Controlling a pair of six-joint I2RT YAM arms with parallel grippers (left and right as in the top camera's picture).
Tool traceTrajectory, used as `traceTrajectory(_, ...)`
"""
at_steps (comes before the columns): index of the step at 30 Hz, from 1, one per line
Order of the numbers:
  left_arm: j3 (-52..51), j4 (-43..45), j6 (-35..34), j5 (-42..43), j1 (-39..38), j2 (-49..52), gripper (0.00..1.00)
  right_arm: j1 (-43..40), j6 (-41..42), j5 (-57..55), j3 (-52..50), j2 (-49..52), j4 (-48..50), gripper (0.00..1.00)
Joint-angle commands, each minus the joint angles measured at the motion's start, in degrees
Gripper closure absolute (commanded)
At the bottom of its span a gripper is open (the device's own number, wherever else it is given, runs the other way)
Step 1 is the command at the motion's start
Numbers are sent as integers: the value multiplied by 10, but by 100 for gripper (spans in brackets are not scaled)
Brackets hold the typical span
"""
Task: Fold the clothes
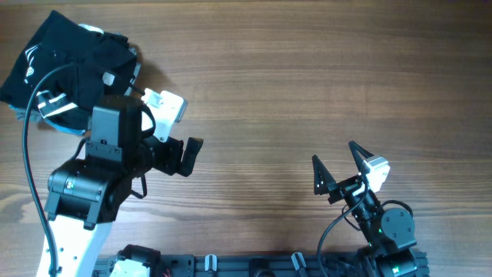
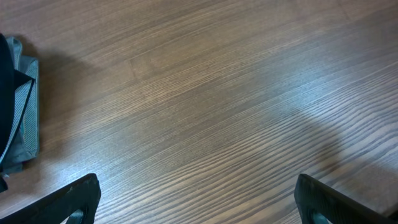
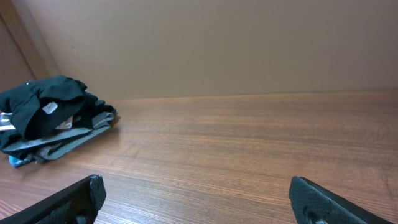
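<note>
The clothes lie as a crumpled black heap at the table's far left corner, with a small white tag showing on top. The heap also shows far off to the left in the right wrist view, and only its edge shows in the left wrist view. My left gripper hangs open over bare wood to the right of the heap, nothing between its fingers. My right gripper stands open near the front right, far from the clothes, its fingers wide apart.
Grey fabric lies folded under the black heap, and its edge shows in the left wrist view. The left arm's body covers part of the heap's near side. A black mounting rail runs along the front edge.
</note>
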State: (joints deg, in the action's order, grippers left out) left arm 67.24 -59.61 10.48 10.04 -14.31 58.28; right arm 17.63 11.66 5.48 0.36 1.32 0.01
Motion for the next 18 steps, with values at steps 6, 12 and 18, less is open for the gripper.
traceTrajectory(6, 0, 1, 11, -6, -3, 0, 0, -2, 3, -10, 0, 4, 2, 0)
traceTrajectory(12, -28, 17, 11, -54, 53, -74, 0, -2, 4, -10, 0, 4, 2, 0)
traceTrajectory(18, -106, 46, 2, -44, 148, -207, 0, -2, 4, -10, 0, 4, 2, 0)
